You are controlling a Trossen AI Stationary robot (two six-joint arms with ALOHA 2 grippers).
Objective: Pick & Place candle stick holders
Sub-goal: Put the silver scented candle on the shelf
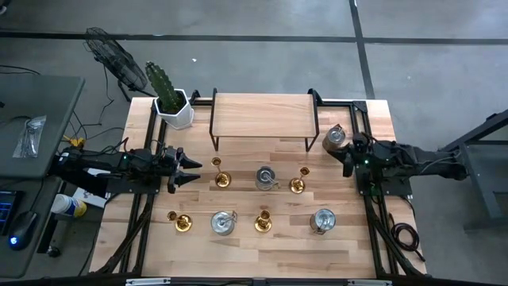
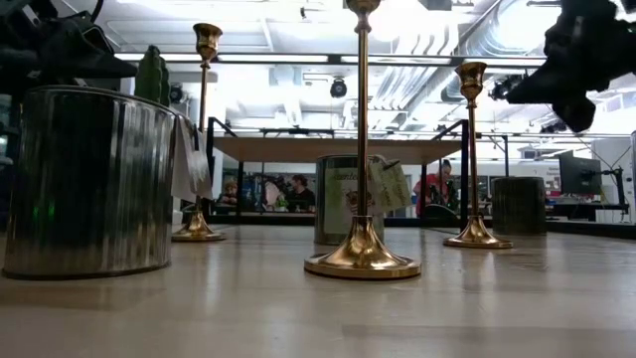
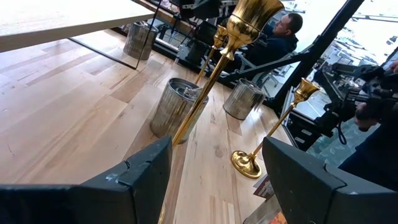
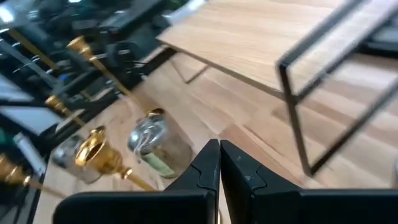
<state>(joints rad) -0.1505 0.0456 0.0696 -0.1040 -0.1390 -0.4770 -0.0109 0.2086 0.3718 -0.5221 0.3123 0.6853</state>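
Several gold candle stick holders stand upright on their round bases: two in a middle row (image 1: 221,179) (image 1: 298,184) and two nearer the front (image 1: 182,222) (image 1: 263,221). Squat silver holders sit between them (image 1: 266,178) (image 1: 223,223) (image 1: 323,221), and one stands at the back right (image 1: 335,137). My left gripper (image 1: 190,169) is open and level. It points at the left middle-row gold candlestick (image 3: 205,87), just short of it. My right gripper (image 1: 348,163) is shut on nothing, raised near the back-right silver holder.
A wooden riser shelf on black wire legs (image 1: 262,115) spans the back middle of the table. At the back left corner stands a white hexagonal pot with a cactus (image 1: 171,103). Bare wood lies along the table's front edge (image 1: 254,258). People sit in the room beyond the table.
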